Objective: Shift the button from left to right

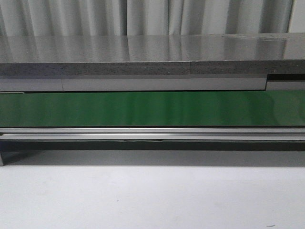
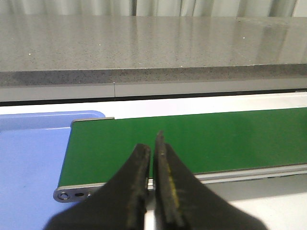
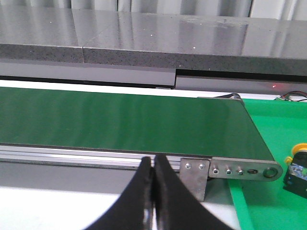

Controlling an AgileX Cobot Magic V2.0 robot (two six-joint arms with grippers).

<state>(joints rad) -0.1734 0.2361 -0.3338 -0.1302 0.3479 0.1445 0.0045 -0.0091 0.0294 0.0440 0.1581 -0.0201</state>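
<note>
In the right wrist view, a button (image 3: 296, 168) lies at the picture's edge on a green mat (image 3: 268, 201), just beyond the belt's end; it has a dark boxy body and a yellow-orange rounded top. My right gripper (image 3: 153, 160) is shut and empty, hanging in front of the belt's metal rail and well apart from the button. In the left wrist view my left gripper (image 2: 153, 143) is shut with nothing between its fingers, over the near edge of the green belt (image 2: 192, 139) close to its left end. Neither gripper nor the button shows in the front view.
The green conveyor belt (image 1: 152, 109) runs across the front view with a metal rail (image 1: 152, 133) below it and a grey stone counter (image 1: 143, 52) behind. A blue mat (image 2: 29, 158) lies at the belt's left end. A metal bracket (image 3: 194, 175) holds the right end.
</note>
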